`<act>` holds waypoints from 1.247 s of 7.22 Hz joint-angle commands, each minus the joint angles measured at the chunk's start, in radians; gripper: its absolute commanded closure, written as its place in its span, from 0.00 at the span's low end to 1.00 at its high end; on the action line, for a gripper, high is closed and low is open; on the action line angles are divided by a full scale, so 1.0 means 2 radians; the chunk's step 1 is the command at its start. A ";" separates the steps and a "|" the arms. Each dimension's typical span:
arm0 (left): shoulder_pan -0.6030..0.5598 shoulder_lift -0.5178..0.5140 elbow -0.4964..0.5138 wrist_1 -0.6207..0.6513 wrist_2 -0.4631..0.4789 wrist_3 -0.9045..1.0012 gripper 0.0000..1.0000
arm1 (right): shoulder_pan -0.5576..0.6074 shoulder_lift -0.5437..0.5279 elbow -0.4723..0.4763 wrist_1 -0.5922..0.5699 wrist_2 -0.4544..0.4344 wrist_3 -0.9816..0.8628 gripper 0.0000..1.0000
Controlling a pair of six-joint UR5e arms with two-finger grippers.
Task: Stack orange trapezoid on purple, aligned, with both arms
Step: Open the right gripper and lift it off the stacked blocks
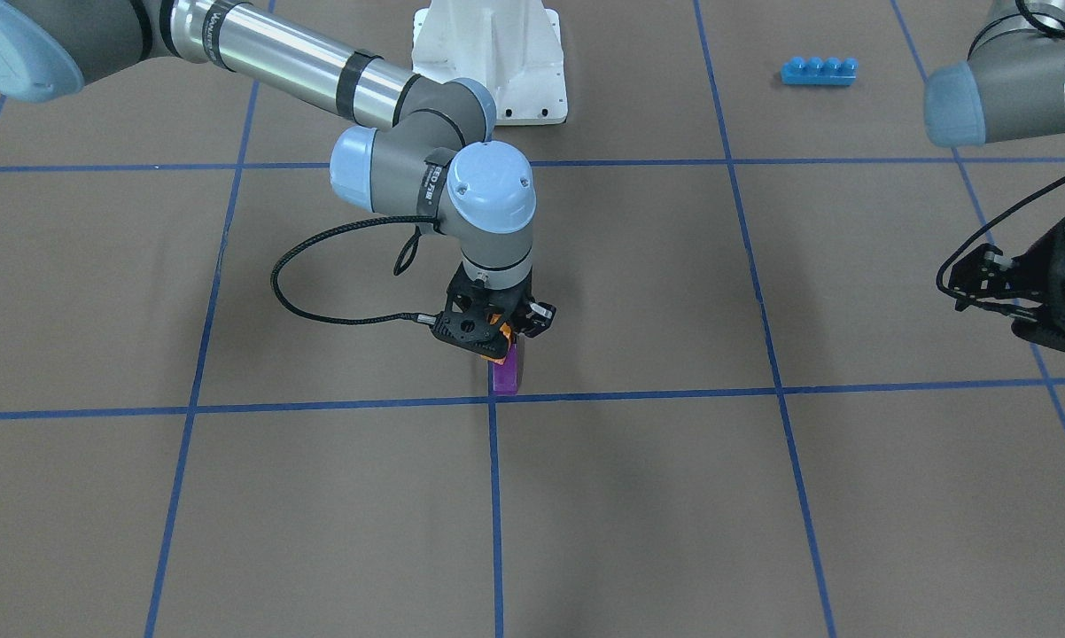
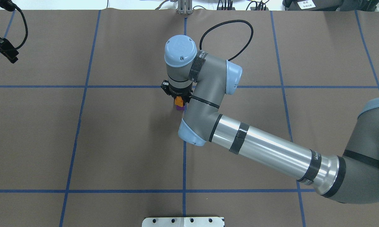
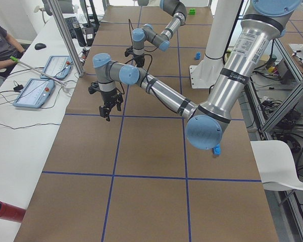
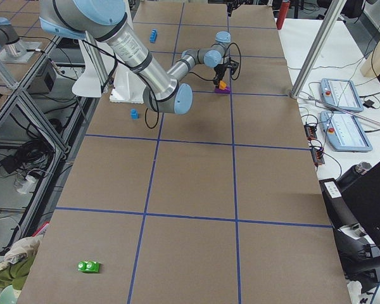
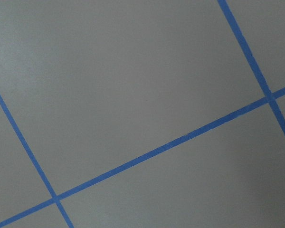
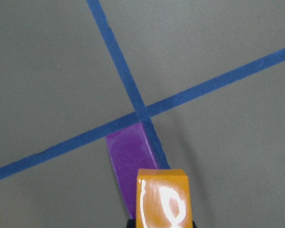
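Note:
My right gripper (image 1: 502, 335) hangs over the middle of the table, shut on the orange trapezoid (image 1: 497, 344). The purple block (image 1: 505, 372) lies on the table right under it, beside a crossing of blue tape lines. In the right wrist view the orange trapezoid (image 6: 162, 199) covers the near end of the purple block (image 6: 130, 156). I cannot tell whether the two touch. My left gripper (image 1: 962, 282) hovers open and empty far off at the table's side; it also shows in the overhead view (image 2: 7, 52).
A long blue four-stud brick (image 1: 819, 71) lies near the white base pedestal (image 1: 488, 62). A small blue block (image 4: 134, 114) sits by the pedestal. A green block (image 4: 88, 266) lies at the table's far right end. Blue tape lines cross the brown table.

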 commanded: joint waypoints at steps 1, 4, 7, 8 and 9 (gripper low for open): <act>0.000 0.000 0.000 0.000 0.000 0.000 0.00 | 0.008 0.003 0.001 0.000 0.002 0.003 0.28; 0.000 0.000 -0.002 0.000 0.000 0.002 0.00 | 0.016 0.006 0.009 -0.001 0.007 -0.001 0.00; -0.004 0.052 -0.028 -0.059 0.000 0.006 0.00 | 0.108 -0.015 0.077 -0.057 0.085 -0.069 0.00; -0.004 0.088 -0.029 -0.115 -0.001 0.006 0.00 | 0.131 -0.057 0.127 -0.091 0.087 -0.152 0.00; -0.008 0.109 -0.029 -0.142 -0.001 0.005 0.00 | 0.166 -0.111 0.156 -0.095 0.091 -0.237 0.00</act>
